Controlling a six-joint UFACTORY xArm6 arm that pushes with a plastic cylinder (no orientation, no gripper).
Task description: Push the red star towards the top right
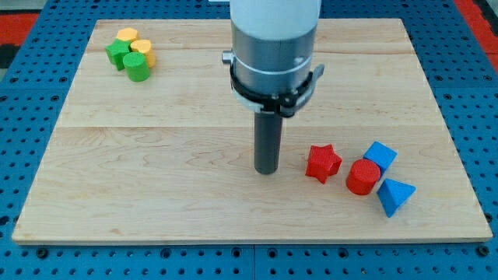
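Note:
The red star (322,162) lies on the wooden board (156,155) at the lower right. My tip (267,170) rests on the board just to the star's left, a small gap apart from it. A red cylinder (362,176) sits right of the star, close to it. A blue cube (380,155) and a blue triangular block (394,196) stand next to the cylinder on its right.
A cluster at the view's top left holds a green star-like block (117,53), a green cylinder (137,67), and two yellow blocks (127,35) (143,50). The board's right edge runs near the blue blocks. The arm's white and grey body (274,47) hangs over the board's top middle.

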